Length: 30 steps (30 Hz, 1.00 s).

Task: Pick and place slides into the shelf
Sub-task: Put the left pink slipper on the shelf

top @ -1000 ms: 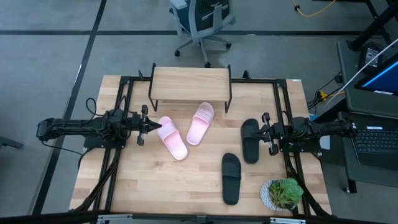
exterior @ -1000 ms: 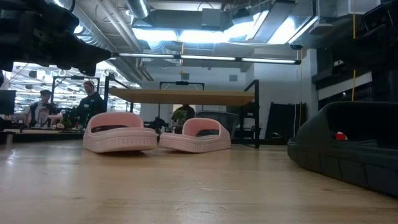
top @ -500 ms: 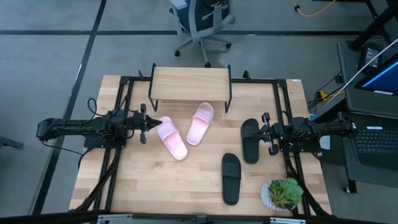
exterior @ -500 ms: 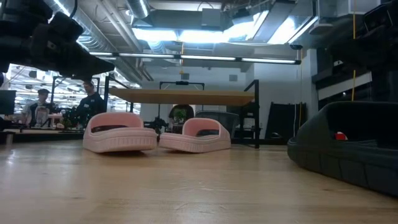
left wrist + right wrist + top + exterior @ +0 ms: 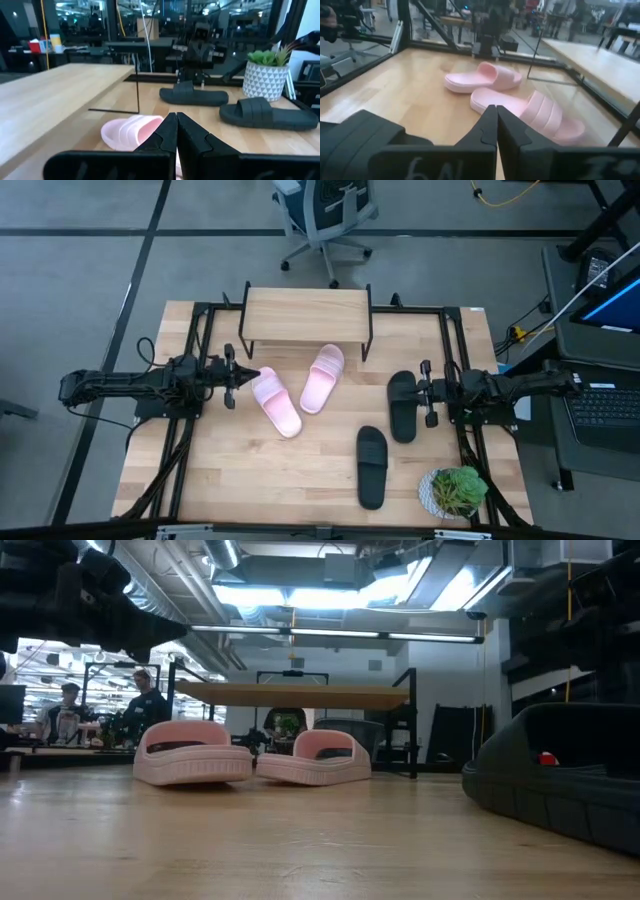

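Two pale pink slides (image 5: pixel 277 402) (image 5: pixel 322 378) lie sole down on the table in front of the shelf (image 5: pixel 305 315); one's toe end reaches under the shelf's near edge. Two black slides (image 5: pixel 403 406) (image 5: pixel 371 467) lie sole down on the table's right half. My left gripper (image 5: pixel 241 376) is shut and empty, raised above the table just left of the nearer pink slide's end (image 5: pixel 131 131). My right gripper (image 5: pixel 424 393) is shut and empty, just right of the farther black slide. The shelf's plank top is bare.
A potted plant in a white pot (image 5: pixel 455 490) stands at the table's near right corner, beside the nearer black slide. Black frame rails (image 5: pixel 195 340) run along the table's left, right and far sides. An office chair (image 5: pixel 325 215) stands beyond the table. People sit far off in the room (image 5: pixel 140 700).
My left gripper has drawn back a little toward the table's left and far edge, away from the pink slide. My right gripper has moved slightly toward the left, closer to the farther black slide. The slides have not moved.
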Motion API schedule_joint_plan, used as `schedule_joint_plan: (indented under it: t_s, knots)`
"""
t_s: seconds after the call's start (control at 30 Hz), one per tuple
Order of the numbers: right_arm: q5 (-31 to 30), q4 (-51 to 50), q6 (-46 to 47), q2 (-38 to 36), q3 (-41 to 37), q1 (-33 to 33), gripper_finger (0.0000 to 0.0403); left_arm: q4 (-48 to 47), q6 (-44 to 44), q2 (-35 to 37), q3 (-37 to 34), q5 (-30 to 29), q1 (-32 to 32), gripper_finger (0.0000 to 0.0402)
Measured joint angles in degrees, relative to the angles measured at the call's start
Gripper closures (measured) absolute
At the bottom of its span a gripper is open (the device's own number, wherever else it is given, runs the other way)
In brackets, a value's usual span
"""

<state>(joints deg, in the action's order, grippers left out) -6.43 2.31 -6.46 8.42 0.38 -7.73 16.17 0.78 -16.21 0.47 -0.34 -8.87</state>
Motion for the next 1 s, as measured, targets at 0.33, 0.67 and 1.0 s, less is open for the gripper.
schedule_joint_plan:
  t_s: [0.33,0.67,1.0]
  knots:
    - [-0.95,3.36,1.80,0.44,0.02,0.00,0.0397,-0.30,-1.32,-0.39,0.00,7.02,0.01,0.0401]
    - [-4.69,2.02,1.53,0.48,3.26,-0.01,0.0396,-0.25,-1.41,-0.39,0.00,7.41,0.01,0.0401]
    - [-6.02,-3.87,1.71,5.73,10.29,-0.02,0.0400,-0.23,-1.49,-0.39,0.00,7.37,0.01,0.0401]
